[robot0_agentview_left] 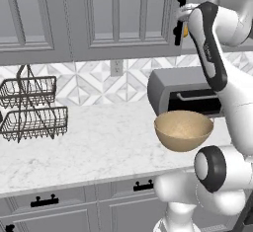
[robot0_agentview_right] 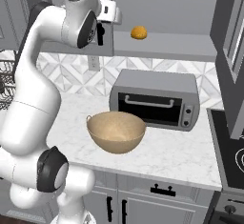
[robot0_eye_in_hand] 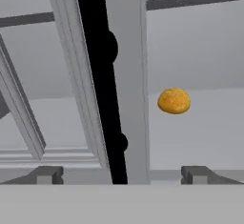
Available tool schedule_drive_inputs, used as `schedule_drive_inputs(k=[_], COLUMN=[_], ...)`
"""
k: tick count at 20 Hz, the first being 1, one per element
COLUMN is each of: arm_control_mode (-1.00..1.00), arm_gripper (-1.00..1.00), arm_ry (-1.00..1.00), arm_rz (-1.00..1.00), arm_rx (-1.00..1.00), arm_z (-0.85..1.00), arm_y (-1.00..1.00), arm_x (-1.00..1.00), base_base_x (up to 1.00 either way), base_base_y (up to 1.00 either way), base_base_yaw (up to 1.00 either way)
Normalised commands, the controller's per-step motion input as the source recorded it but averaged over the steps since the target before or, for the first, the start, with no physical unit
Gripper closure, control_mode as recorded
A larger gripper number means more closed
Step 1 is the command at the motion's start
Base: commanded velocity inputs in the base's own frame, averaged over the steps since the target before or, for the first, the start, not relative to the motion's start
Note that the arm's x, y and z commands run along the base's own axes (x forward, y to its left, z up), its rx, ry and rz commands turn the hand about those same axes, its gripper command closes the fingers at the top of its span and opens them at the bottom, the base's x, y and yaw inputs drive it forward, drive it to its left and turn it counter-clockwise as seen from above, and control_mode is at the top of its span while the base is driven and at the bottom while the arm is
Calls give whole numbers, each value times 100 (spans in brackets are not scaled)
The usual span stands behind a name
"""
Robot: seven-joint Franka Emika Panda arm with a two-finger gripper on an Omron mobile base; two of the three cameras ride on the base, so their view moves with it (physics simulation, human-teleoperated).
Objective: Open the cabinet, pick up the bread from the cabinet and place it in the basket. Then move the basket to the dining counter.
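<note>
The grey cabinet [robot0_agentview_right: 167,8] stands open on its right half, with one door [robot0_agentview_right: 233,51] swung out at the far right. On its shelf lies the small orange bread [robot0_agentview_right: 138,33], also seen past the fingers [robot0_eye_in_hand: 174,100] and peeking beside the door handle [robot0_agentview_left: 186,30]. My gripper [robot0_eye_in_hand: 121,175] is open and holds nothing. Its hand [robot0_agentview_right: 110,12] is up at the shut left door, whose long black handle [robot0_eye_in_hand: 102,75] runs down between the fingertips [robot0_eye_in_hand: 47,174]. The tan basket [robot0_agentview_right: 116,131] sits empty on the marble counter below. The dining counter is out of view.
A grey toaster oven [robot0_agentview_right: 155,99] stands just behind the basket against the tiled wall. A black two-tier wire rack [robot0_agentview_left: 29,110] is at the counter's left. A dark stovetop [robot0_agentview_right: 233,161] borders the counter on the right. Grey drawers with black pulls [robot0_agentview_left: 143,185] run below.
</note>
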Motion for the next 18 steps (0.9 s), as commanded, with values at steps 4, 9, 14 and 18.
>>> schedule_drive_inputs(k=[4, 9, 14, 18], arm_control_mode=[-100, -100, -100, -100], arm_gripper=[-100, -100, -100, -100], arm_ry=[4, 4, 1, 0], arm_rz=[-3, -1, 0, 0], arm_rx=[-13, -3, 0, 0], arm_z=[0, 0, 0, -4], arm_y=[36, 5, 0, 0], arm_x=[74, 71, 66, 59], base_base_x=[0, 0, 0, 0], base_base_y=[0, 0, 0, 0], base_base_yaw=[0, 0, 0, 0])
